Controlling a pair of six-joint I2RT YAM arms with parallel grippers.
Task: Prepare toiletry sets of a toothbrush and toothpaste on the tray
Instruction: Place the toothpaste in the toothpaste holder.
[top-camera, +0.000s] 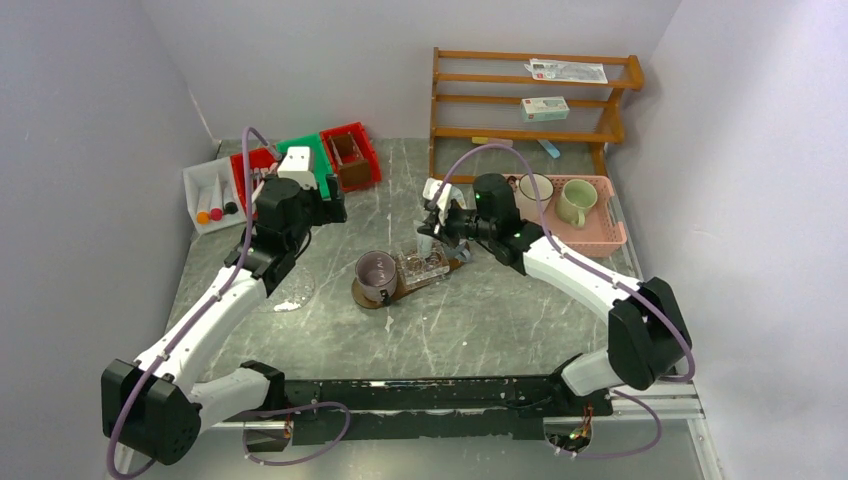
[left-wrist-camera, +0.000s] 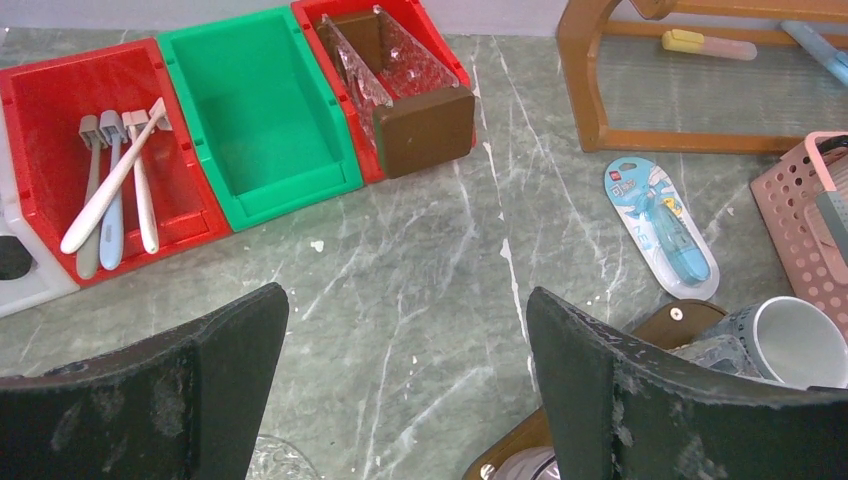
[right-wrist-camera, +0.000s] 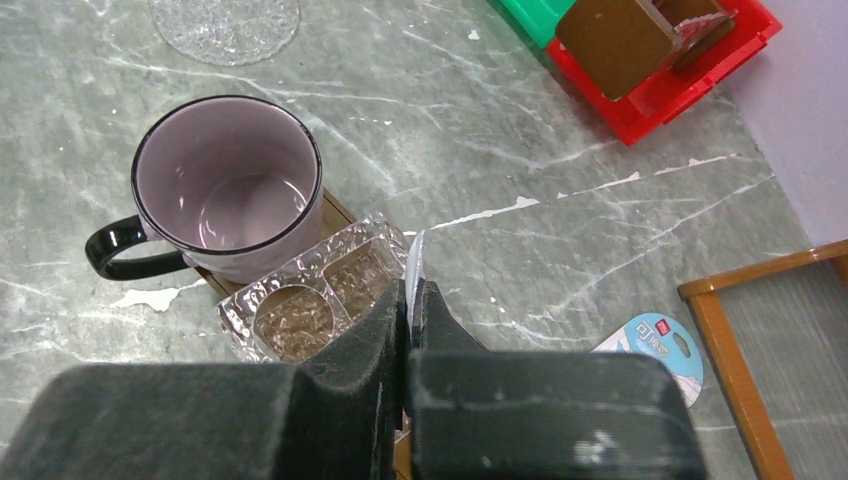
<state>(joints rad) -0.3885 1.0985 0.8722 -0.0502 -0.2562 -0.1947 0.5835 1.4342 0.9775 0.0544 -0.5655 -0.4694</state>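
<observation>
Closed jaws of the right gripper (right-wrist-camera: 410, 290) filled the bottom of the right wrist view, pinching a slim white item (right-wrist-camera: 415, 255) seen edge-on. Whether it was a toothbrush or a tube could not be determined. Its long axis ran across the fingers, pointing down toward the clear holder (right-wrist-camera: 310, 305) below the fingertips. Left of the holder in that frame stood the mug (right-wrist-camera: 230, 190), empty. Both rested on the tray (left-wrist-camera: 655, 332).

Judgement: the coming move called for lowering the item along its own axis into the holder.

In the top view the tray lay at centre, with the right arm nearer to it. Farther off, at upper left, the left gripper (left-wrist-camera: 405, 300) hung with jaws wide apart, holding nothing. Beyond it, toothbrushes (left-wrist-camera: 110, 190) lay in a red bin (left-wrist-camera: 60, 95), upper left of its jaws, with their long axes near vertical in frame.
</observation>
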